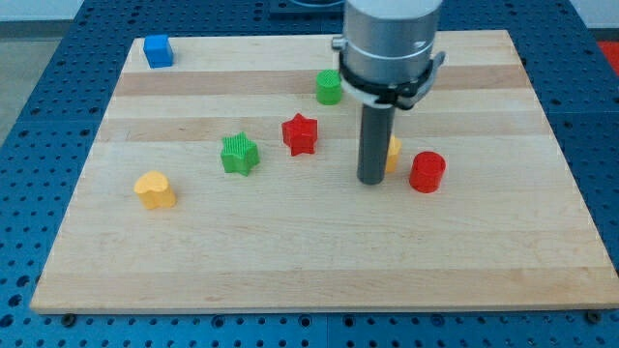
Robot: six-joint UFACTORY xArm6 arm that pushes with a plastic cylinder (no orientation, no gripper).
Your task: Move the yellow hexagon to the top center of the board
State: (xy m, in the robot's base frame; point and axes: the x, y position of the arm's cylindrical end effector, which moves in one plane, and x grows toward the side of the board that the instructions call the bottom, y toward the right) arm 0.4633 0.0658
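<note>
my tip [372,181] against yellow hexagon [393,153] (mostly hidden)

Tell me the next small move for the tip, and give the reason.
Probably slide my tip toward the view's top, pushing the yellow hexagon along. The rod hides most of the hexagon, and my tip sits at its lower left side. The green block lies up-left, so keep right of it.

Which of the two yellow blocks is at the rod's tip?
The yellow hexagon, mostly hidden behind my tip; the yellow heart-shaped block sits far toward the view's left.
</note>
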